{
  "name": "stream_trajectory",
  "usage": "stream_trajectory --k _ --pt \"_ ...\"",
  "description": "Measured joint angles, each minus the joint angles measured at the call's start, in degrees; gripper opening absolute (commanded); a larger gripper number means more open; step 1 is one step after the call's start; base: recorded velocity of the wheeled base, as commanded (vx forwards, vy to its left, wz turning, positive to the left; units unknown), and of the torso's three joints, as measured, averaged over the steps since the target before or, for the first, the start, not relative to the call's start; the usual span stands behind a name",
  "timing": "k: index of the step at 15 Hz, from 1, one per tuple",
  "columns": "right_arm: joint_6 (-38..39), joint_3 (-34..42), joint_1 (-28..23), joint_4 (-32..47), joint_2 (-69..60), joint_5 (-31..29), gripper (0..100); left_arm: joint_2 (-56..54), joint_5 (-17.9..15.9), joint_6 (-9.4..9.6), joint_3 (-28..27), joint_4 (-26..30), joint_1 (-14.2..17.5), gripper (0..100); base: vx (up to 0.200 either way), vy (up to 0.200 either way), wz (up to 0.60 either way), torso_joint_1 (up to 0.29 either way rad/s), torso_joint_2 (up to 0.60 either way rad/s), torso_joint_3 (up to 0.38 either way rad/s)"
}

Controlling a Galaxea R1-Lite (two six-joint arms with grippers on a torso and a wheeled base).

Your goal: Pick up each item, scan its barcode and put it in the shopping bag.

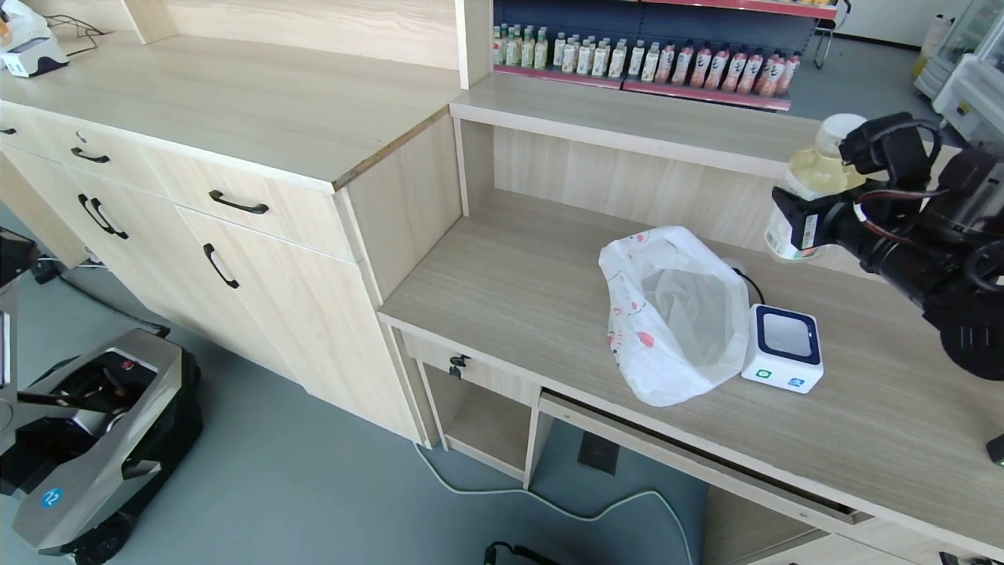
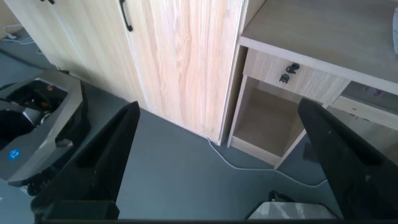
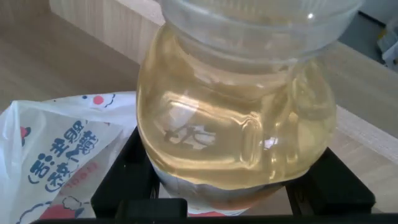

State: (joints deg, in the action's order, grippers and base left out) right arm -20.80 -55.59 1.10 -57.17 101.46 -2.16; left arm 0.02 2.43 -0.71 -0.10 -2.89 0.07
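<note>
My right gripper (image 1: 816, 205) is shut on a clear bottle of pale yellow drink (image 1: 812, 182) with a white cap, held upright in the air above the counter's right part, beyond the scanner. In the right wrist view the bottle (image 3: 236, 106) sits between the two black fingers (image 3: 124, 177). The white shopping bag (image 1: 674, 314) with red print lies open on the counter, left of the white-and-blue scanner (image 1: 784, 347). The bag's edge (image 3: 56, 155) lies below the bottle. My left gripper (image 2: 217, 162) hangs open over the grey floor beside the cabinets.
The wooden counter (image 1: 518, 290) has a raised back shelf (image 1: 627, 118) and a taller cabinet (image 1: 235, 102) to its left. A store shelf with several bottles (image 1: 643, 59) stands behind. A cable (image 1: 549, 502) runs across the floor.
</note>
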Motion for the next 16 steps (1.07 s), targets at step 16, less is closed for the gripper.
stream_trajectory --k 16 --pt "10.0 -14.7 2.7 -6.9 28.6 11.4 0 0.0 0.0 0.00 0.0 0.0 0.0 100 0.000 0.000 0.00 0.000 0.00 0.000"
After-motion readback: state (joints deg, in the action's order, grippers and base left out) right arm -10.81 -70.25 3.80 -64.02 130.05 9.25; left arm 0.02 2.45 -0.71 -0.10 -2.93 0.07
